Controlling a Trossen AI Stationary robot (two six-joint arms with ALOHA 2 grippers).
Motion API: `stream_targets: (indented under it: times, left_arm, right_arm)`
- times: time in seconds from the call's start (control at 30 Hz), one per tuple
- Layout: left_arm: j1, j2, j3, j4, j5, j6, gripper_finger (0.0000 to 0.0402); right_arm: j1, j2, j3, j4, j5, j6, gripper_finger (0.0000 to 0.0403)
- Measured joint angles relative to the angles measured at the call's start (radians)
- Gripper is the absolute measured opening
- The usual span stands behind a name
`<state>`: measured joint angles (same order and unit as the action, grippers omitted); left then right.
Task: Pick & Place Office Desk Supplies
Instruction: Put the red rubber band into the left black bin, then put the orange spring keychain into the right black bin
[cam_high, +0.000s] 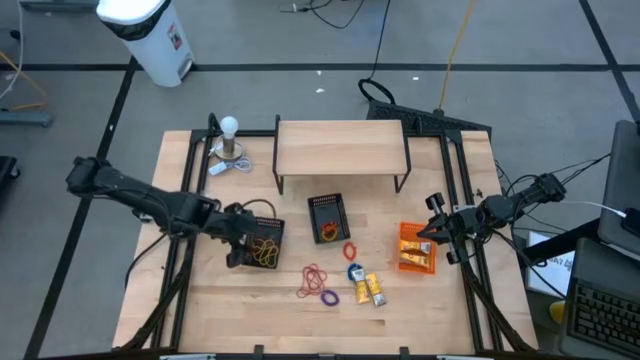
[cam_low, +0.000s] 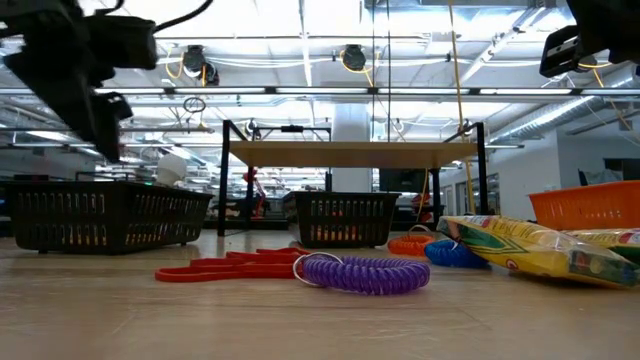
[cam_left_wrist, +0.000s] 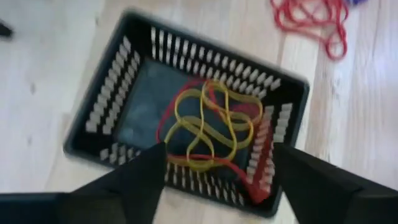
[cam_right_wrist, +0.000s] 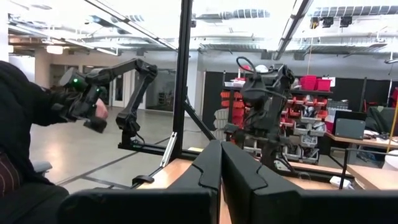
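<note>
3 baskets: 2 black, 1 orange (cam_high: 416, 248). Left end effector (cam_left_wrist: 217, 171) released, directly over left black basket (cam_left_wrist: 99, 109) w/ yellow+red rubber bands (cam_left_wrist: 208, 127). Right end effector (cam_right_wrist: 221, 171) clenched, empty.

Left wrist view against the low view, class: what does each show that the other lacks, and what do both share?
Only the left wrist view: yellow and red rubber bands lying inside the black basket, with the left gripper open above it.
Only the low view: a purple coil band, yellow packets, an orange bin, a second black basket and the wooden shelf.
Both: the black basket and the loose red bands on the table.
</note>
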<state>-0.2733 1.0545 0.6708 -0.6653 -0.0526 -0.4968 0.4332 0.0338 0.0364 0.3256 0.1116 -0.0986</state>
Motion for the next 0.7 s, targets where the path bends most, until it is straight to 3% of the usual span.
stream_targets:
  times: [0.2, 0.37, 0.53, 0.7]
  left_arm:
    - [0.016, 0.067, 0.045, -0.035, -0.054, 0.011, 0.0383]
    - [0.016, 0.063, 0.049, -0.044, -0.067, 0.049, 0.0384]
    - [-0.022, -0.056, 0.049, -0.045, -0.146, 0.14, 0.0307]
    - [-0.04, -0.302, 0.038, 0.008, -0.22, 0.274, 0.0146]
  right_arm:
    - [0.0, 0.0, 0.0, 0.004, 0.0, 0.0, 0.0]
    - [0.0, 0.0, 0.0, 0.002, -0.005, 0.003, 0.0]
    - [0.0, 0.0, 0.0, -0.001, -0.006, 0.007, 0.0]
    - [0.0, 0.0, 0.0, -0.001, -0.006, 0.011, 0.0]
